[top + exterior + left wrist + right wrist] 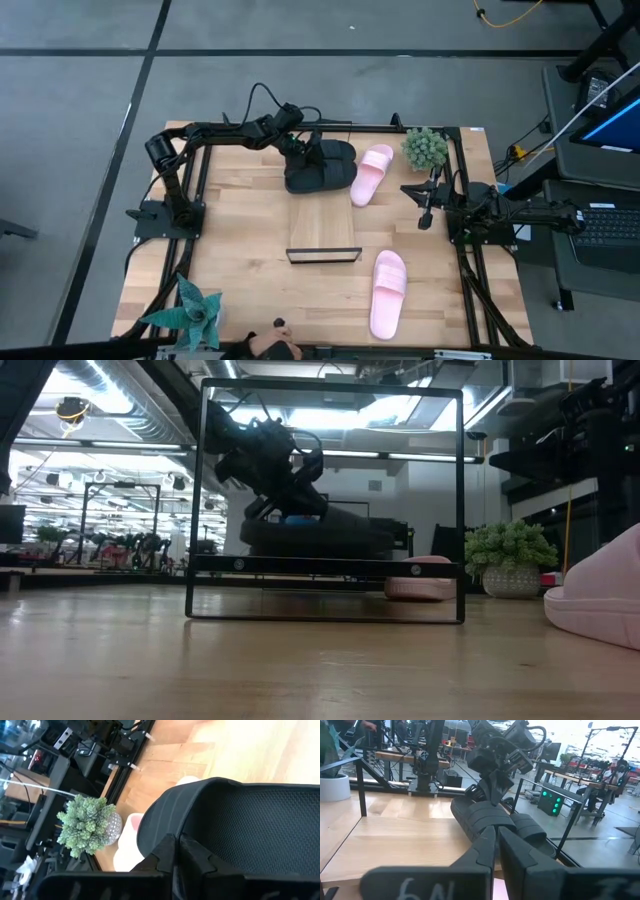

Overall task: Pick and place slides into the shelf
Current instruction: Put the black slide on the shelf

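Two slides (320, 166) lie on the shelf's (322, 225) far end, a third (371, 173) beside them.

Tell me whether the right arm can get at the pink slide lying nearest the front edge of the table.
Probably yes. The right gripper hangs free at the right side, fingers shut on nothing, and the pink slide lies alone on bare tabletop just ahead of it.

Pale handwritten characters reading roughly "6N" are showing on the dark body just behind the right gripper (496, 851); nothing else is reading clearly.
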